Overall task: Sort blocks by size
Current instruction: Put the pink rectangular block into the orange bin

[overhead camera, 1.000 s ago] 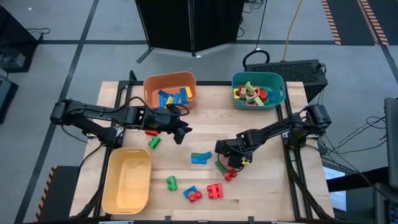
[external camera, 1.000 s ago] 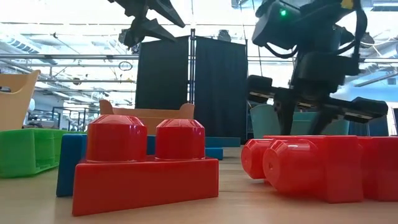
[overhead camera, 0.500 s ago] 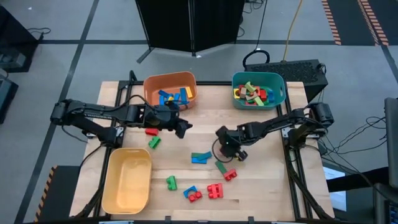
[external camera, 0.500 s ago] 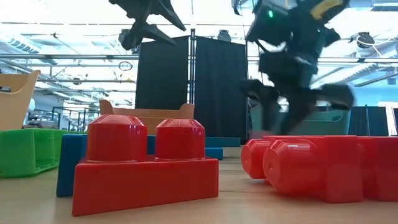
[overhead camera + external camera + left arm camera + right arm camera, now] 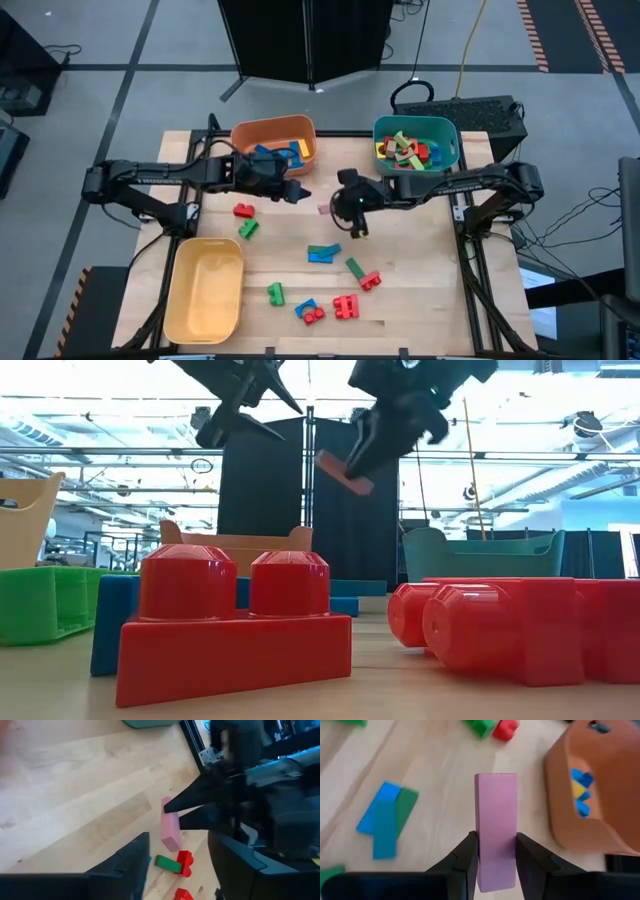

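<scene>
Pink bar (image 5: 495, 830) in right gripper (image 5: 493, 851), midair

Right gripper (image 5: 345, 210), pink block (image 5: 495, 829) now aloft

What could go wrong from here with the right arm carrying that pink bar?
1. The right gripper pinches the pink bar near its middle, both ends sticking out, so it may pivot or slip over the table.
2. The left gripper hangs open close by, near the orange bin; the arms could clash if both go there.
3. A release short of the bin could drop the bar among the loose blocks.
</scene>
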`<state>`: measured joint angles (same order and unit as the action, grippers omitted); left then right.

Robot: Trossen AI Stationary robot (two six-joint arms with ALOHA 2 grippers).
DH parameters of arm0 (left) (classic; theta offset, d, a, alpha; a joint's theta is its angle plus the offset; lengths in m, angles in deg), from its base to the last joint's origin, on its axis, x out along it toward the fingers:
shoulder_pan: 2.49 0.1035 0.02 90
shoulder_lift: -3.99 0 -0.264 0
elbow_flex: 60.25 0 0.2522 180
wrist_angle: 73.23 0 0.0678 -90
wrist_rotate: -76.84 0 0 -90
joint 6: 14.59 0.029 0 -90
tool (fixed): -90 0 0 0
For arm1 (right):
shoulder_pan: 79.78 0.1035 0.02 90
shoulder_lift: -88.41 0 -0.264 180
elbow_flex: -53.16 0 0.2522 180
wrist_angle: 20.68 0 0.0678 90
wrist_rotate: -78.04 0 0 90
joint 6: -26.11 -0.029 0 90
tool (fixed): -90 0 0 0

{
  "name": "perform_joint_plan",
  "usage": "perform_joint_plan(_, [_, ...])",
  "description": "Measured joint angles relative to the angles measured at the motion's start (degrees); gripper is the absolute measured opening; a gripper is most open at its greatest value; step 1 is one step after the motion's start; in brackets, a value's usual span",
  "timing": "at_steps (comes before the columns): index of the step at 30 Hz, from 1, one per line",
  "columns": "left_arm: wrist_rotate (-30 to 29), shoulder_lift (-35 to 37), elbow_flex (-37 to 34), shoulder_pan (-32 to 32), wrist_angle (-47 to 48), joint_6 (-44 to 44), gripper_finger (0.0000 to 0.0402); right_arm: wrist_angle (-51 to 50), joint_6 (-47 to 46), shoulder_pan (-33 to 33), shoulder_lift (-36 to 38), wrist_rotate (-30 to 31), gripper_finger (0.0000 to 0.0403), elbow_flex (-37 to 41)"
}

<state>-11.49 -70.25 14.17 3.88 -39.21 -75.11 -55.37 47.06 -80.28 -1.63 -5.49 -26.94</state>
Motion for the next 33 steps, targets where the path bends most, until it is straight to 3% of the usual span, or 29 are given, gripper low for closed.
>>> perform_joint_plan(5, [1.87,0.0,0.0,0.77,0.01,-0.72,0.0258,-0.26,-1.24,-0.84,0.0,4.22,0.0095,-3.37])
perform_joint_plan(11, [2.86,0.0,-0.02,0.79,-0.29,-1.77,0.031,0.44,-1.87,-1.86,0.02,4.32,0.0095,-4.38])
perform_joint_plan(26, [2.75,-9.05,-0.05,0.79,-10.1,-2.22,0.0278,2.56,-5.28,-1.94,0.02,4.27,0.0096,-4.4])
perform_joint_plan(33, [1.69,-9.79,-0.04,1.1,-11.44,-2.27,0.025,2.31,-5.33,-1.94,0.02,4.27,0.0096,-4.4])
